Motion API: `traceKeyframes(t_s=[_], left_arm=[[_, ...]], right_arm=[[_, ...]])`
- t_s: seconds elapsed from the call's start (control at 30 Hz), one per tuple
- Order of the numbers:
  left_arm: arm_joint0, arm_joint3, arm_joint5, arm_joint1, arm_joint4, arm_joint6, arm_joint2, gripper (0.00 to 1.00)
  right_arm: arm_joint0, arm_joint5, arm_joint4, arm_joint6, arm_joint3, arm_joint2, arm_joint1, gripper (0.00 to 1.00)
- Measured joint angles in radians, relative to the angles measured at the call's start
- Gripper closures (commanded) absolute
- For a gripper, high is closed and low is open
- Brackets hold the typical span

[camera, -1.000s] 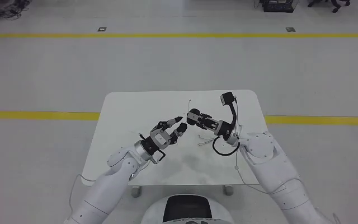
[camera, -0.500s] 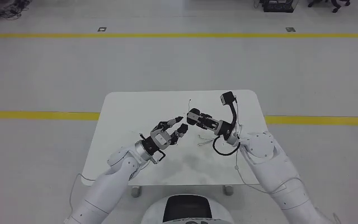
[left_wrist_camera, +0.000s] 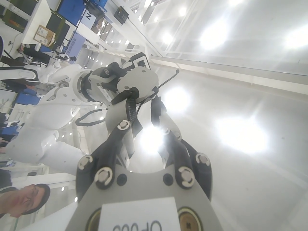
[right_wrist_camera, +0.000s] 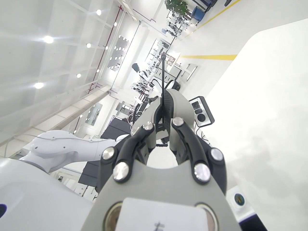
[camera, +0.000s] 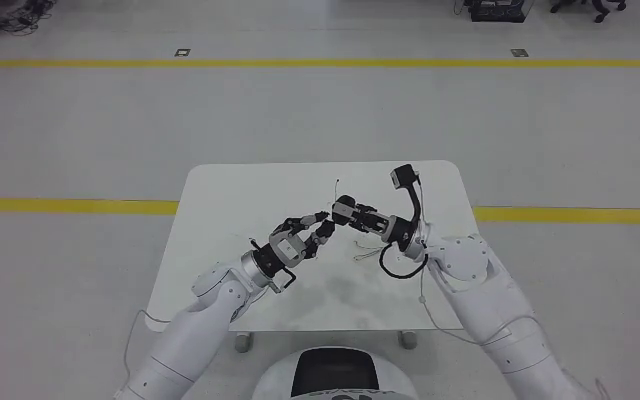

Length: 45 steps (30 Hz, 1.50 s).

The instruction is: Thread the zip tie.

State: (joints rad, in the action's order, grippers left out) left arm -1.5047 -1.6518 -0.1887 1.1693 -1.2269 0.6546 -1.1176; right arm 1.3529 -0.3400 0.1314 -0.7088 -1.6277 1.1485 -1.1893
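Zip tie pinched in shut jaws of right gripper, above tabletop; long axis projected past fingertips, away from left gripper. Left jaws parted, just beside right jaws.

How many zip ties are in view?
About 3: one is clamped in the right gripper, above the table, beside the left gripper, and about two more lie on the table. More may be hidden.
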Motion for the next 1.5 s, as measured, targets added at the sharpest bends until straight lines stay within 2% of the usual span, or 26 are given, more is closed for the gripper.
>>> traceKeyframes(t_s=[0.23, 0.3, 0.5, 0.53, 0.57, 0.6, 0.63, 0.8, 1.0, 1.17, 1.3, 1.43, 1.5], left_arm=[[-0.003, -0.001, 0.005, -0.001, 0.003, -0.002, -0.001, 0.96], [-0.003, -0.001, 0.004, -0.001, 0.003, -0.002, -0.001, 1.00], [-0.003, -0.001, 0.005, -0.002, 0.005, -0.001, -0.002, 1.00], [-0.003, 0.000, 0.007, -0.002, 0.007, -0.003, -0.002, 1.00], [-0.004, 0.000, 0.008, -0.003, 0.009, -0.004, -0.003, 1.00], [-0.004, 0.000, 0.009, -0.003, 0.009, -0.005, -0.003, 1.00], [-0.004, 0.000, 0.009, -0.003, 0.010, -0.006, -0.003, 1.00], [-0.004, 0.001, 0.016, -0.004, 0.020, -0.005, -0.005, 1.00], [-0.002, 0.006, 0.054, -0.008, 0.081, -0.008, -0.016, 1.00], [0.005, 0.023, 0.092, -0.014, 0.157, 0.006, -0.033, 1.00], [0.025, 0.060, 0.092, -0.019, 0.202, 0.021, -0.047, 1.00], [0.043, 0.073, 0.091, -0.023, 0.211, 0.068, -0.058, 1.00], [0.045, 0.073, 0.096, -0.023, 0.219, 0.067, -0.060, 1.00]], right_arm=[[-0.003, 0.000, 0.003, -0.002, 0.003, -0.003, 0.001, 1.00], [-0.004, 0.000, 0.004, -0.003, 0.003, -0.003, 0.001, 1.00], [-0.006, 0.000, 0.005, 0.000, 0.004, -0.005, 0.002, 1.00], [-0.006, 0.000, 0.006, 0.001, 0.004, -0.005, 0.002, 0.73], [-0.006, 0.000, 0.006, 0.002, 0.004, -0.006, 0.002, 0.59], [-0.006, 0.000, 0.007, 0.002, 0.004, -0.006, 0.002, 0.27], [-0.006, 0.000, 0.008, 0.002, 0.005, -0.006, 0.002, 0.00], [-0.006, 0.000, 0.012, 0.004, 0.005, -0.003, 0.003, 0.00], [0.004, 0.000, 0.025, -0.009, -0.004, 0.025, 0.009, 0.00], [0.010, 0.034, 0.127, -0.116, 0.004, 0.059, 0.020, 0.00], [0.001, 0.079, 0.191, -0.215, 0.031, 0.090, 0.030, 0.00], [0.003, 0.081, 0.203, -0.232, 0.033, 0.096, 0.032, 0.00], [0.003, 0.081, 0.202, -0.231, 0.033, 0.096, 0.032, 0.00]])
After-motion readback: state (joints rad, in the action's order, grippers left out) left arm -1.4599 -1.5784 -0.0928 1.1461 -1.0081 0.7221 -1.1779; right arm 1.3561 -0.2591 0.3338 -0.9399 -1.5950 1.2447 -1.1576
